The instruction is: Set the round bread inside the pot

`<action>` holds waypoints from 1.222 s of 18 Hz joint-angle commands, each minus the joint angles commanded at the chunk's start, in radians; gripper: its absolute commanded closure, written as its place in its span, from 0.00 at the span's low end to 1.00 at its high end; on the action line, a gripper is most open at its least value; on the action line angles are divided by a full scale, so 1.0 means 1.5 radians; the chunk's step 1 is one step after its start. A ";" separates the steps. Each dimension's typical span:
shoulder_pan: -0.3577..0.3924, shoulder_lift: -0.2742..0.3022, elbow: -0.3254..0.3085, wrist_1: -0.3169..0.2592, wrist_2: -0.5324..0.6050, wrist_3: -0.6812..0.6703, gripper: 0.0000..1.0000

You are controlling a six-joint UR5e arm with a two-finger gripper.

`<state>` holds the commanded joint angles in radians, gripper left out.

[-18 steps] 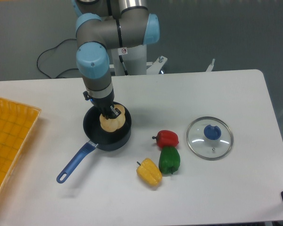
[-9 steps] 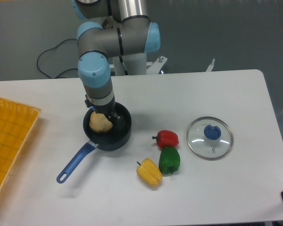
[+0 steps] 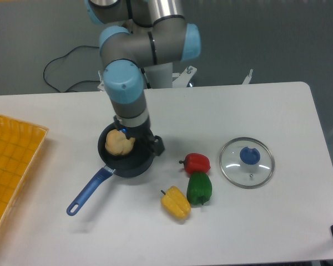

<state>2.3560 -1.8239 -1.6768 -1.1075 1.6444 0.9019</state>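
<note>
While the arm leans over the middle of the white worktop point(image 3: 255, 221), we count 1 round bread point(image 3: 117, 144), and it lies inside the 1 pot point(image 3: 127, 162), toward the pot's left side. The pot's blue handle runs down and to the left across the worktop. The hand point(image 3: 139, 139) sits low over the right part of the pot, just beside the bread; we see a dark part of it reaching past the pot's right rim, but we cannot tell how far its fingers are spread, nor whether they touch the bread.

To the right of the pot we count 3 peppers close together: 1 red pepper point(image 3: 196, 163), 1 green pepper point(image 3: 199, 188) just below it and touching or nearly touching it, and 1 yellow pepper point(image 3: 176, 203) to the lower left of the green one. Farther right lies 1 glass lid point(image 3: 246, 163) with a blue knob, flat on the worktop and well apart from the pot. At the left edge we see 1 yellow tray point(image 3: 11, 160), only partly in view.
</note>
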 joint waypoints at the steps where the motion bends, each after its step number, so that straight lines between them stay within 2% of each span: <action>1: 0.011 -0.001 0.012 0.000 0.000 0.004 0.00; 3: 0.038 -0.009 0.033 -0.002 -0.001 0.069 0.00; 5: 0.068 -0.014 0.043 -0.006 -0.003 0.179 0.00; 7: 0.098 -0.018 0.045 -0.008 -0.005 0.241 0.00; 10: 0.150 -0.031 0.056 -0.010 -0.009 0.270 0.00; 15: 0.228 -0.048 0.066 -0.009 -0.022 0.390 0.00; 22: 0.254 -0.069 0.067 -0.005 -0.047 0.440 0.00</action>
<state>2.7366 -1.9267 -1.5769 -1.1152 1.5739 1.5616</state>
